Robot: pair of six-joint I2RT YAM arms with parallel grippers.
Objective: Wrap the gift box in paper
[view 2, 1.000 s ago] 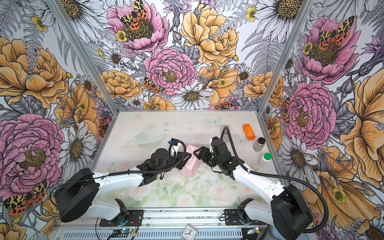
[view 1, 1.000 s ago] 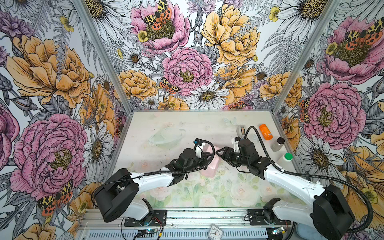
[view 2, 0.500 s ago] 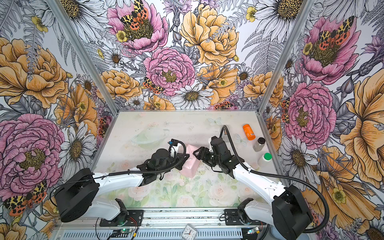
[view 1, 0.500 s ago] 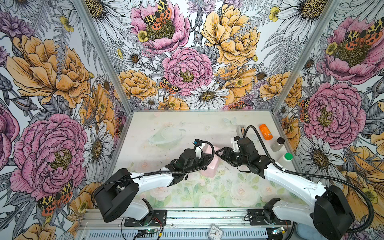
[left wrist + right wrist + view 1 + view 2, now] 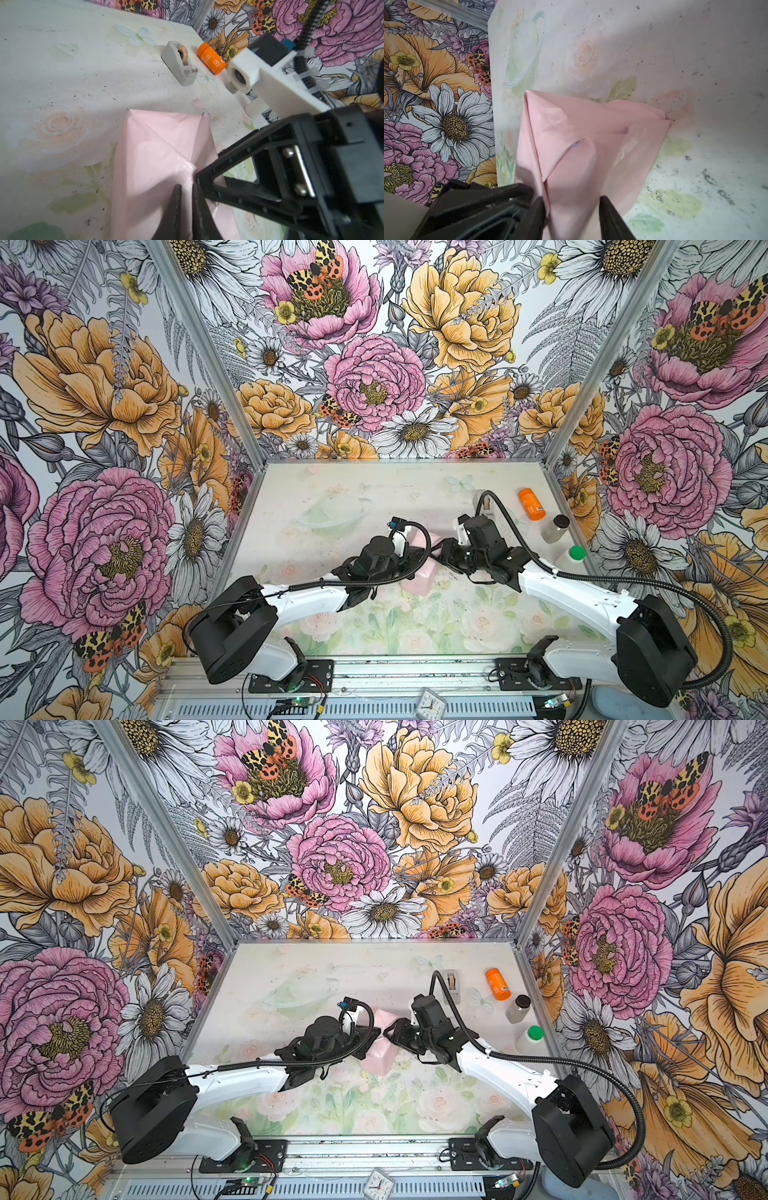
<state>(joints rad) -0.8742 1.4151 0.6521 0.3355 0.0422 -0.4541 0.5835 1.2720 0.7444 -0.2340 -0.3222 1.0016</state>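
The paper shows its pale pink face, folded into a creased bundle in the middle of the table, as in a top view. The gift box is hidden under it. My left gripper rests its tips on the bundle's top with only a narrow gap between its jaws, and it grips nothing. From the other side, my right gripper is closing on a raised fold of the paper, which fills the space between its fingers. The two grippers nearly touch above the bundle.
A grey tape dispenser and an orange bottle lie at the back right. A clear jar with a dark lid and a green-capped white bottle stand by the right wall. A small clock sits on the front rail.
The right jaws have drawn in around the paper fold. The left jaws have narrowed. Both arms stay almost in place over the bundle.
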